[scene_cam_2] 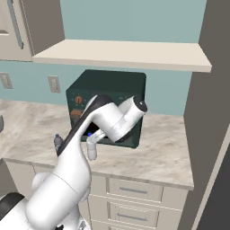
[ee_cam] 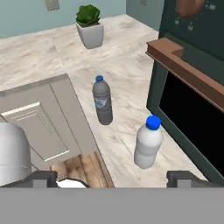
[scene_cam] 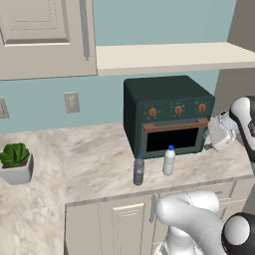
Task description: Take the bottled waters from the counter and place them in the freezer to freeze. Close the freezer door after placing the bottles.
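Both bottles, white (ee_cam: 148, 142) and grey (ee_cam: 102, 100), are left standing on the bench (ee_cam: 122, 87); nothing is frozen yet. The hand (ee_cam: 111, 178) is spread wide, empty.

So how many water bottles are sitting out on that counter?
2. The whitish bottle stands just in front of the toaster oven; the darker grey bottle stands beside it, nearer the counter's front edge. None looks hidden.

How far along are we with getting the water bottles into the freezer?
Nothing looks done yet: the whitish bottle and the grey bottle both stand upright on the counter in front of the toaster oven. In hand: the open gripper points at the whitish bottle, not touching it. Left: grasp each bottle, place both in the freezer, close its door.
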You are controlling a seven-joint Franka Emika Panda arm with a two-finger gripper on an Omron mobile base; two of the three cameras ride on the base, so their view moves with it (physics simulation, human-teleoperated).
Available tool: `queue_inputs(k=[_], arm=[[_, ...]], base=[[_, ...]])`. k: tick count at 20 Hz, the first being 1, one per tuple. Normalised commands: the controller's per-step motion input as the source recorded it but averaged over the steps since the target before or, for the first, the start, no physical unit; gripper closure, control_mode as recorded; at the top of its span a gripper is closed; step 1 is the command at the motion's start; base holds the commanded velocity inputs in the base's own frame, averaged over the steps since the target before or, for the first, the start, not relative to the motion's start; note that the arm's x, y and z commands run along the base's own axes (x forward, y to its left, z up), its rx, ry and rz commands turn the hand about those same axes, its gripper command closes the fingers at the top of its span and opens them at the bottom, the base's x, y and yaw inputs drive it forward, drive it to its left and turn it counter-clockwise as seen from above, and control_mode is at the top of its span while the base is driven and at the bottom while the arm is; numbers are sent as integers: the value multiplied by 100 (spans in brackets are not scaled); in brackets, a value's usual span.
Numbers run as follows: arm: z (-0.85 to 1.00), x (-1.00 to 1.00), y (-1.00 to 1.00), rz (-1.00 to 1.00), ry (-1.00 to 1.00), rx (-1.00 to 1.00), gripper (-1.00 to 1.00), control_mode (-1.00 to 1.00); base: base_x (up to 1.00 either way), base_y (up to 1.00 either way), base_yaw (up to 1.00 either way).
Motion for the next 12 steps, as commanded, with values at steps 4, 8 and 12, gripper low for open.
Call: queue_inputs(k=[4,8,12], arm=[[-47,1,-5,32,-29,11,-100,-100],[-40,11,-3,29,-28,17,-100,-100],[-26,24,0,20,-15,21,-100,-100]], base=[[0,0,0],[0,0,0],[0,0,0]])
